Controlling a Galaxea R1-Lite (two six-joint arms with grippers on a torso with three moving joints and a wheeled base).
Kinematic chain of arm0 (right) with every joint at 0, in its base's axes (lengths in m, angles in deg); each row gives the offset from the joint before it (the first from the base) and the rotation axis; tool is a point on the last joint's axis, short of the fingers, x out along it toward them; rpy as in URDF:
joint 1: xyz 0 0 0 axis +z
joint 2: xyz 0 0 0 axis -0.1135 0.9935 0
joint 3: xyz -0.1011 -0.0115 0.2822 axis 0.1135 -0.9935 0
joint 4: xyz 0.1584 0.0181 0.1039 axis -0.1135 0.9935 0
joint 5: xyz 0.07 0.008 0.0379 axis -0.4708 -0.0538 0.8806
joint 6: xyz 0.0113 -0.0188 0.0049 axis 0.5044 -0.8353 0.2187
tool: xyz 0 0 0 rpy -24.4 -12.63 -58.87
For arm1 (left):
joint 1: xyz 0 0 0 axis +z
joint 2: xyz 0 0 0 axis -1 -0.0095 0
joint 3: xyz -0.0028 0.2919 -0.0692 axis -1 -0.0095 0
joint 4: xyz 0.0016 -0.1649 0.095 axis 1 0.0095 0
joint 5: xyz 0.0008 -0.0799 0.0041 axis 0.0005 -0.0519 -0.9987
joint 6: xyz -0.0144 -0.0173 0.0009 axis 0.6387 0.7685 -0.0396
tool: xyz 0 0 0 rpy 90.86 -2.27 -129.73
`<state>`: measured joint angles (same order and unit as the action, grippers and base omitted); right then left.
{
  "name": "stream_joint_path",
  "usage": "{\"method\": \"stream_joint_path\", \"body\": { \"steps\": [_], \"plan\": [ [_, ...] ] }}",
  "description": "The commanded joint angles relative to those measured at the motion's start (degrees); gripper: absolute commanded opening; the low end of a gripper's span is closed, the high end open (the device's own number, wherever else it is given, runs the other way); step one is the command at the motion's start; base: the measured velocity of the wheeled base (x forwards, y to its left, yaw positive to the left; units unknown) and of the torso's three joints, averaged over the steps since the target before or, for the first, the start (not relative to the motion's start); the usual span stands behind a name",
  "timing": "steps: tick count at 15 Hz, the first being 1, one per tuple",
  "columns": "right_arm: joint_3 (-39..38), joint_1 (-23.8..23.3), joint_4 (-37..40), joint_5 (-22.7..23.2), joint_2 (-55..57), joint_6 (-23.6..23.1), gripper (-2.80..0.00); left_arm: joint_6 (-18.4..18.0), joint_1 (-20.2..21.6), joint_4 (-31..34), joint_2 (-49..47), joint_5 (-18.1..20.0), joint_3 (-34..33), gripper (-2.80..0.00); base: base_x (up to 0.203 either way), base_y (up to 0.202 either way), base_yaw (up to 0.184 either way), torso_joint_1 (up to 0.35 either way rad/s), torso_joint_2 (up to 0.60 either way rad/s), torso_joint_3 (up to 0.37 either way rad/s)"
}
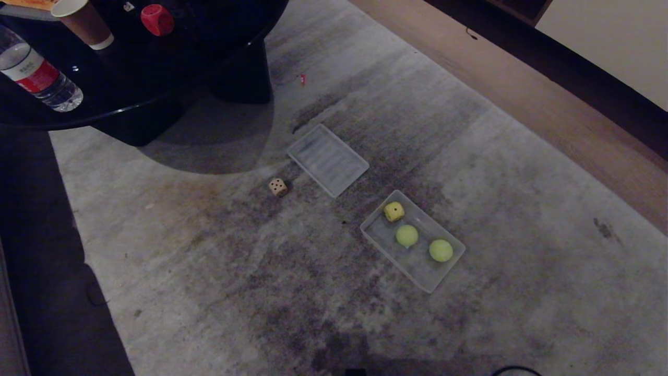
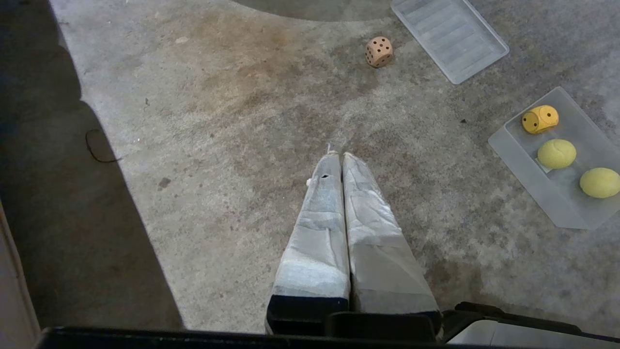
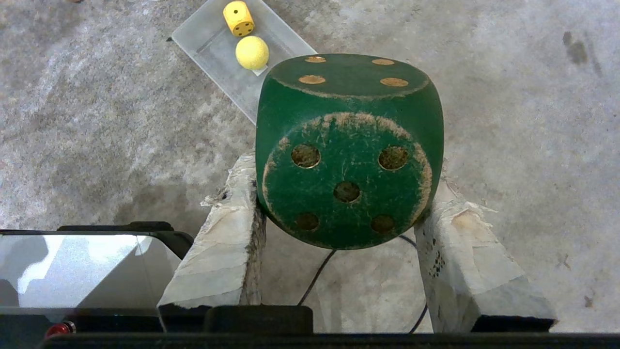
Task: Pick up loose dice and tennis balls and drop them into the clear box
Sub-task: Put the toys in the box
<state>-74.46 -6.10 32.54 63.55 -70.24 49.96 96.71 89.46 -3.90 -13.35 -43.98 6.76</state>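
Observation:
My right gripper (image 3: 344,182) is shut on a dark green die (image 3: 348,145), held above the carpet short of the clear box (image 3: 213,46). The clear box (image 1: 417,269) lies on the carpet with a yellow die (image 1: 394,211) and two tennis balls (image 1: 406,235) (image 1: 441,250) inside. A beige die (image 1: 278,186) sits loose on the carpet to the box's far left. A red die (image 1: 157,20) rests on the black table. My left gripper (image 2: 339,156) is shut and empty, hanging over bare carpet. Neither arm shows in the head view.
A ribbed translucent lid (image 1: 327,159) lies flat between the beige die and the box. The black round table (image 1: 130,107) at far left carries a water bottle (image 1: 36,73) and a paper cup (image 1: 83,21). Wooden floor (image 1: 548,104) borders the carpet on the right.

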Motion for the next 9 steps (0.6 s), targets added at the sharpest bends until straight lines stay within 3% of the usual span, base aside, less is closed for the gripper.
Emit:
{"method": "stream_joint_path", "body": {
  "steps": [1,9],
  "plan": [
    [0.0,0.0,0.1,0.0,0.1,0.0,-2.8,0.0,0.0,0.0,-0.1,0.0,0.0,-2.8,0.0,0.0,0.0,0.0,0.0,0.0],
    [0.0,0.0,0.1,0.0,0.1,0.0,-2.8,0.0,0.0,0.0,0.0,0.0,0.0,-2.8,0.0,0.0,0.0,0.0,0.0,0.0]
  ]
}}
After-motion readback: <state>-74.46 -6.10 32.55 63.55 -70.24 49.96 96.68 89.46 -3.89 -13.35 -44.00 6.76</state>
